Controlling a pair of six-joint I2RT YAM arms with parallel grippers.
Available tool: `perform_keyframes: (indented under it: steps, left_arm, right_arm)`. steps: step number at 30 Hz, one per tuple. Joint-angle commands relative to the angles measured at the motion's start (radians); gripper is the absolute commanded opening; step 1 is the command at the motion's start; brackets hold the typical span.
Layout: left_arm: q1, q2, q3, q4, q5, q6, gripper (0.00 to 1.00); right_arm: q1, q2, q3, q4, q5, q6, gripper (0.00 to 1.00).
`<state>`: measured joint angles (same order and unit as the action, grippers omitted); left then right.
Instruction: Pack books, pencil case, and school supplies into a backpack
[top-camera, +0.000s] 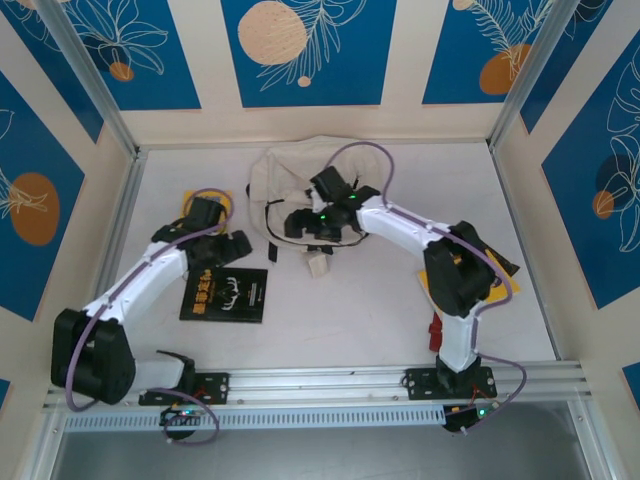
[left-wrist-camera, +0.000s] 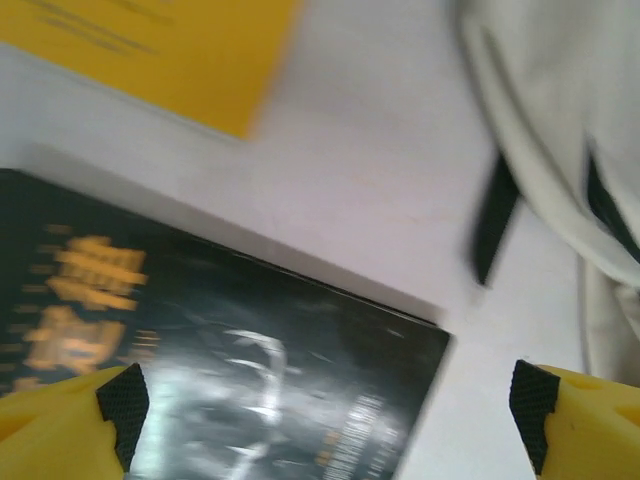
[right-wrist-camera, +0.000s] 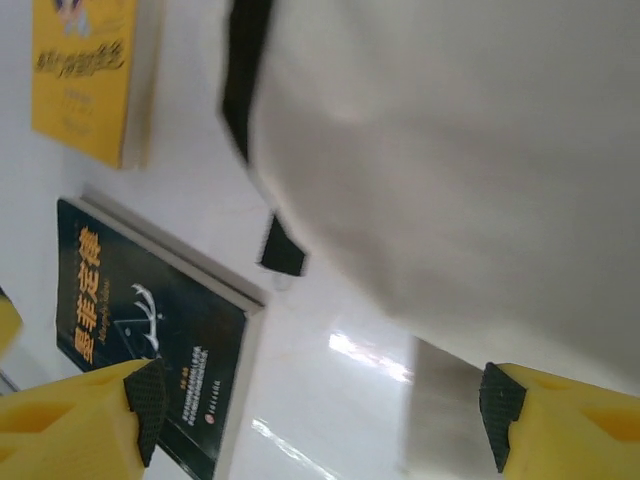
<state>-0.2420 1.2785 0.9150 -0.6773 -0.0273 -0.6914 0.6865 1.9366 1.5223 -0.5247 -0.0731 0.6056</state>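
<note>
The cream-white backpack (top-camera: 290, 178) lies slumped at the back middle of the table, its dark straps trailing forward. A black book with yellow print (top-camera: 225, 293) lies flat in front of my left arm, and a yellow book (top-camera: 240, 196) peeks out behind that arm. My left gripper (top-camera: 228, 248) hovers open just above the black book (left-wrist-camera: 230, 370), with the yellow book (left-wrist-camera: 170, 50) and the backpack (left-wrist-camera: 560, 120) beyond. My right gripper (top-camera: 312, 226) stands open at the backpack's front edge (right-wrist-camera: 450, 150), nothing between its pads (right-wrist-camera: 500, 412). The pencil case is not identifiable.
A small cream box-like thing (top-camera: 318, 265) sits on the table just in front of the right gripper. A small red thing (top-camera: 437, 335) lies by the right arm's base. Side walls and metal posts close in the table; a rail runs along its near edge.
</note>
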Motion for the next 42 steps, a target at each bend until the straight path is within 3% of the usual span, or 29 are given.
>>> perform_keyframes:
  steps: [1,5,8,13,20,25,29,35,42]
  left_arm:
    - [0.138,-0.053,-0.048,-0.077,0.014,0.082,0.95]
    - [0.279,-0.103,-0.082,-0.065,0.088,0.105,0.96]
    - [0.326,-0.116,-0.088,-0.062,0.109,0.11,0.97]
    - [0.348,-0.116,-0.099,-0.046,0.127,0.103,0.97]
    - [0.351,-0.117,-0.118,-0.028,0.133,0.094,0.97]
    - [0.352,-0.134,-0.143,-0.007,0.137,0.068,0.97]
    - [0.35,-0.146,-0.156,0.003,0.166,0.053,0.97]
    - [0.349,-0.164,-0.151,-0.026,0.205,0.055,0.95]
    - [0.342,-0.187,-0.175,-0.031,0.261,0.021,0.92]
  right_arm:
    - [0.073,0.116,0.136,-0.114,-0.027,-0.078,0.79]
    - [0.151,0.25,0.301,-0.204,0.008,-0.111,0.78]
    - [0.194,0.338,0.406,-0.261,0.06,-0.151,0.79]
    - [0.246,0.465,0.566,-0.368,0.168,-0.203,0.78]
    - [0.289,0.508,0.585,-0.412,0.265,-0.224,0.78]
    - [0.295,0.494,0.548,-0.503,0.368,-0.172,0.78]
    - [0.282,0.392,0.378,-0.514,0.407,-0.087,0.78]
    - [0.258,0.188,0.072,-0.456,0.346,-0.006,0.77]
    - [0.269,0.068,0.056,-0.363,0.275,-0.068,0.77]
